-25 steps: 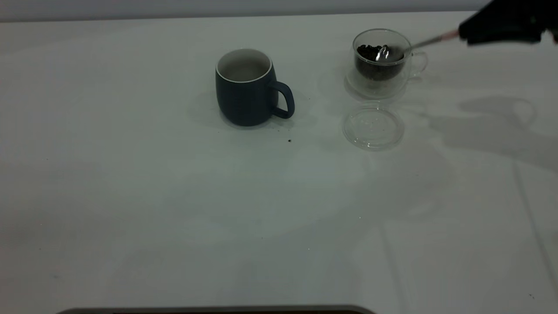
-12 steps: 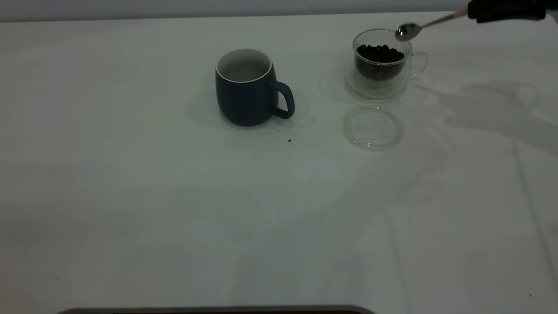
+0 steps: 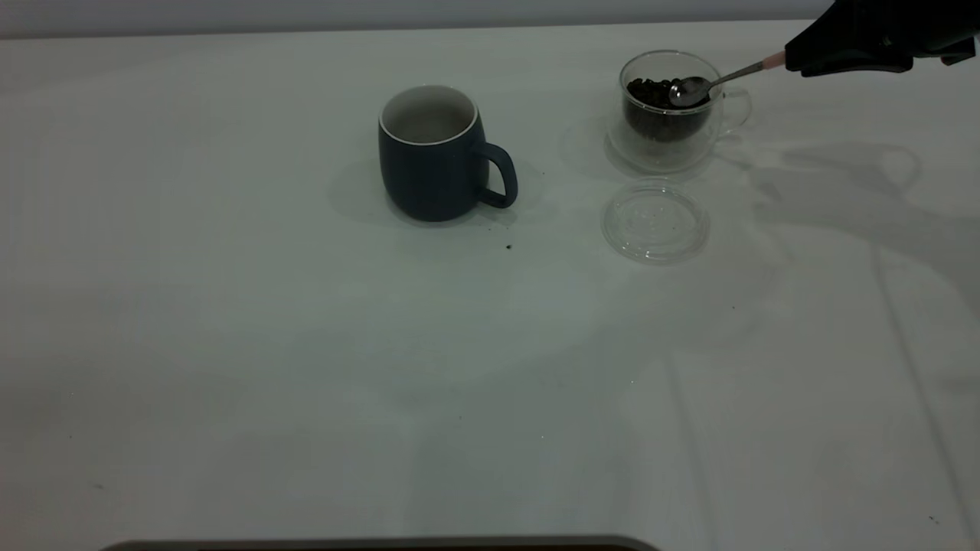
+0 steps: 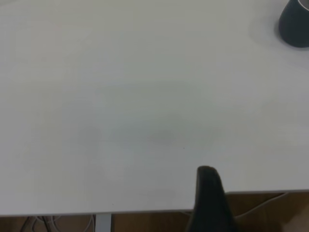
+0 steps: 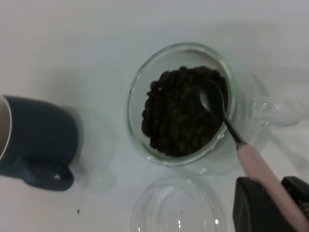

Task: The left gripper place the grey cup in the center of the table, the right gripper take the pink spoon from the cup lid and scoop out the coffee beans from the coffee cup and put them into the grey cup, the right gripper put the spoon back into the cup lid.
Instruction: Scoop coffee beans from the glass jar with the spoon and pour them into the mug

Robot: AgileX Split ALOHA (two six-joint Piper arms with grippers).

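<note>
Exterior view: shiny pink spoon [image 3: 693, 89] over dark coffee beans [image 3: 651, 93].

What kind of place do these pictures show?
Probably a robot test bench, not a kitchen: a plain white table holds only a grey cup, a coffee cup and a cup lid.

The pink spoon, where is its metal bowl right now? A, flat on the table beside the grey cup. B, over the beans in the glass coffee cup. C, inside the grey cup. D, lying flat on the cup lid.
B: the pink spoon, held by the right hand, has its bowl over the coffee beans inside the coffee cup; the cup lid holds no spoon.
</note>
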